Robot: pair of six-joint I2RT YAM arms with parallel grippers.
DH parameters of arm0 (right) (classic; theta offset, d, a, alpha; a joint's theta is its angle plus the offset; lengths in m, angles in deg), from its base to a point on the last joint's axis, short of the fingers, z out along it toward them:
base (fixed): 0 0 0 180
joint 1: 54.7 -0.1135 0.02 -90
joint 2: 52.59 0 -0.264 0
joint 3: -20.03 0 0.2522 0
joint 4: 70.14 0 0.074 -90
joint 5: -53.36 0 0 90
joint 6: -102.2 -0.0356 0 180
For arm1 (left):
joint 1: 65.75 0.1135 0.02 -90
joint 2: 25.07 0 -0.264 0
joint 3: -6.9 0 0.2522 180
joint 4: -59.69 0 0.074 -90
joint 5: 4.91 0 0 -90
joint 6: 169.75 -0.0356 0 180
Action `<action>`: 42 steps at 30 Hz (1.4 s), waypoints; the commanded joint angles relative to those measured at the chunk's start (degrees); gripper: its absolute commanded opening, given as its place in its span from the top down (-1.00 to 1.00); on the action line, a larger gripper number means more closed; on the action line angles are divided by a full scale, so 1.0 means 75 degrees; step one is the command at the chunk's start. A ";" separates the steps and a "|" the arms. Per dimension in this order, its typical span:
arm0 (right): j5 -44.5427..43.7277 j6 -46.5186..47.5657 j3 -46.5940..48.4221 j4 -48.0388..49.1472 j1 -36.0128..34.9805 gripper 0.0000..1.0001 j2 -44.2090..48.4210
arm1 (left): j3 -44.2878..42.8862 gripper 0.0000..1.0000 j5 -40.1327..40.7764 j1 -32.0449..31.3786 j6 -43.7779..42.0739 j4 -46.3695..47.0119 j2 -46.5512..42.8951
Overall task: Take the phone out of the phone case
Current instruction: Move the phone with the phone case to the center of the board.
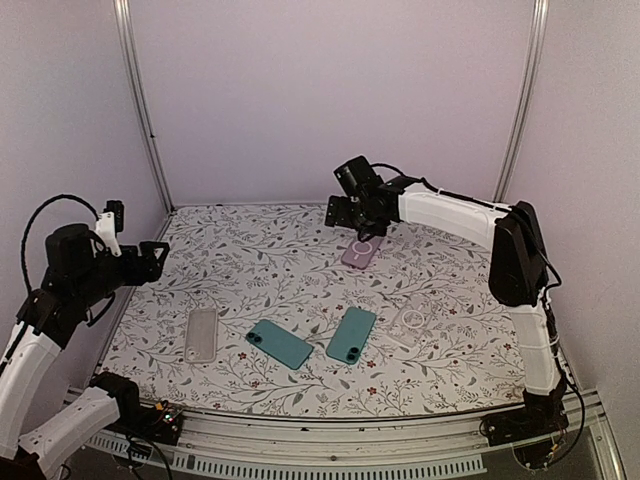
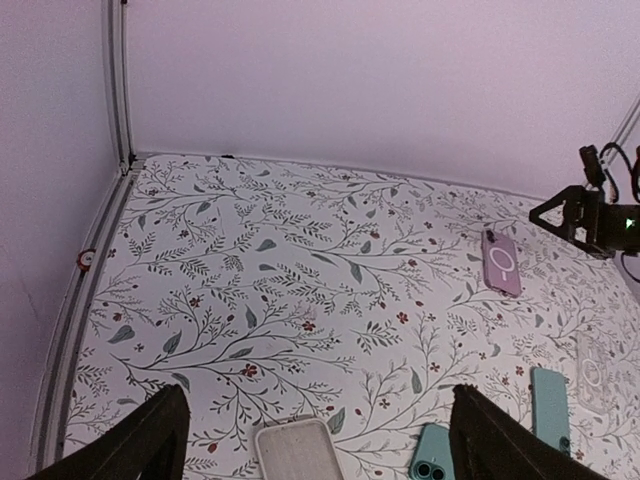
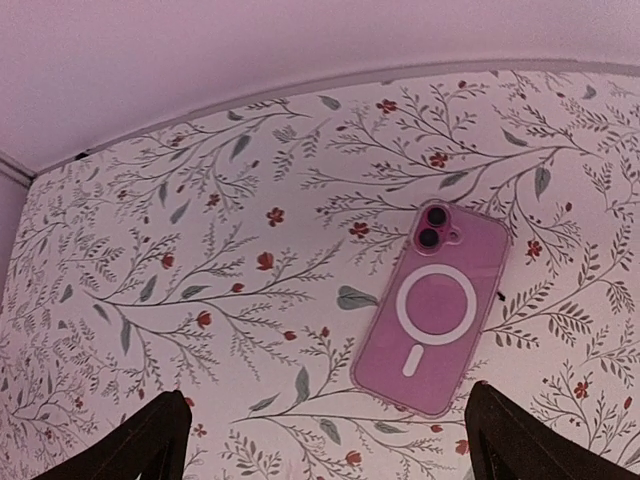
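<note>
A pink phone (image 1: 361, 251) is seen lying flat on the floral desk (image 1: 260, 270), right of centre and towards the far edge. It is laid back up, with its two camera lenses at the far end. It is enclosed in a clear phone case (image 3: 470, 380) marked with a white ring and a short bar, and the phone is fully seated in it.

The right hand (image 1: 352, 222) is held above the far end of the phone, at the end of an arm stretched in from the right. In the right wrist view its fingers (image 3: 150, 440) are spread wide, one at each lower corner, and nothing is held between them. No contact with the phone is seen.

The left hand (image 1: 155, 258) is raised over the left edge of the desk, well apart from the phone. Its fingers (image 2: 150, 435) are likewise parted and nothing is gripped.

Nearer the front, four things are laid in a loose row. A frosted empty case (image 1: 201, 334) is placed at the left. Two teal phones (image 1: 280, 343) (image 1: 351, 334) are set beside it, both back up and angled towards each other. A clear ringed case (image 1: 408, 325) is found at the right, just beside the second teal phone.
</note>
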 commanded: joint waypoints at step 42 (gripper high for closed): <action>0.0198 0.0565 -0.0402 -0.1792 0.0187 -0.59 -0.2519 | 0.0150 -0.82 -0.0207 0.0029 -0.0128 0.0187 -0.0241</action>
